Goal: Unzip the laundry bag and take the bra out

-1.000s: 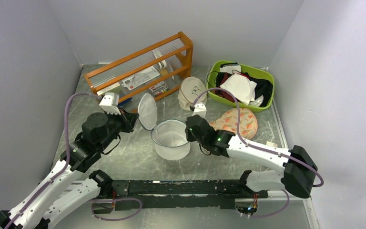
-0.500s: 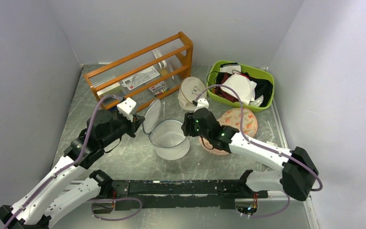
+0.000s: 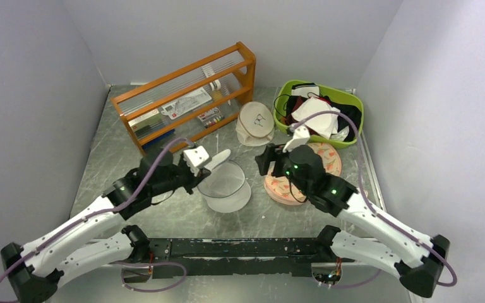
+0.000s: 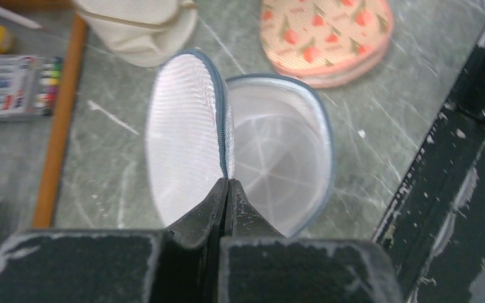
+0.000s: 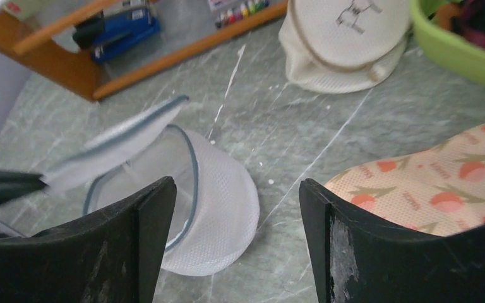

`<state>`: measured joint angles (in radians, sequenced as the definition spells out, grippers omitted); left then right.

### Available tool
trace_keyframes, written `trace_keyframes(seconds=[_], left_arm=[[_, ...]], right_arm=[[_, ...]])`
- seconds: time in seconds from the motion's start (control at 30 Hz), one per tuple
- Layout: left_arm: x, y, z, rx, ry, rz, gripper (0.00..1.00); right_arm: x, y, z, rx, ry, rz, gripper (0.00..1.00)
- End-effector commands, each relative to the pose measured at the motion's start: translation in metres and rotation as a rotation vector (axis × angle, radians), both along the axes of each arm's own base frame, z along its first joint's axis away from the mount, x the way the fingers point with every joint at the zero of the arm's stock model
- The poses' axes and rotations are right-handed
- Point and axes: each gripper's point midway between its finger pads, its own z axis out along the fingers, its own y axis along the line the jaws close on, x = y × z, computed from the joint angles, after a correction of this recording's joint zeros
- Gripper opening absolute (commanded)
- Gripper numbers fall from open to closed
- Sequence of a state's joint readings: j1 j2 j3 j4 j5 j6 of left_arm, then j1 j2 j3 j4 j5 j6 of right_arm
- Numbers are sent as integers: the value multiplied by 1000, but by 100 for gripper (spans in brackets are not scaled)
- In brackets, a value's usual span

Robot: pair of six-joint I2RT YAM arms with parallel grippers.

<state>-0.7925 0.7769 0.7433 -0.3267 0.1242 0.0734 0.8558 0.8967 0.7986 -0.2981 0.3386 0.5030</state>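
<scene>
The laundry bag stands mid-table as an unzipped white mesh drum with a dark rim. My left gripper is shut on the edge of its round lid and holds the lid tilted over the drum's left side. Inside, the drum shows only white mesh. To its right, my right gripper hangs open and empty, clear of the bag. Maroon fabric, the bra by its look, lies among clothes in the green bin.
An orange rack with pens and papers stands at the back left. A cream round pouch lies behind the bag. A peach printed pad lies under my right arm. The green bin is at the back right, a black rail at the near edge.
My right gripper let go of the bag's rim, opened and drew back to the right. My left gripper carried the lid rightward, tilting it over the drum.
</scene>
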Motion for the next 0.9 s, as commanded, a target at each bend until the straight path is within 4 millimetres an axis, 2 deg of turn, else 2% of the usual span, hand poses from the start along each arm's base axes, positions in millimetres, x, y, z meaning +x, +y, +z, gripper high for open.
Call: trace_keyframes(seconds=[0.0,0.23,0.43,0.7,0.87], left_arm=[[-11,-24,-6,48,6,-83,7],[-31,-60,-57,152,177,-196,7],[-40,-90,-75,139,263,-233,7],[-44,-113,-106,160,332,-230,7],[-32,-121,-126,179,370,-136,7]], right_arm=[[-2,-39,19,-5,-74,-118,73],[-6,-54,21,-13,-84,-160,75],[-7,-52,6,-3,-65,-157,75],[-4,-55,11,-33,-66,-176,75],[-5,-57,12,-30,-79,-174,75]])
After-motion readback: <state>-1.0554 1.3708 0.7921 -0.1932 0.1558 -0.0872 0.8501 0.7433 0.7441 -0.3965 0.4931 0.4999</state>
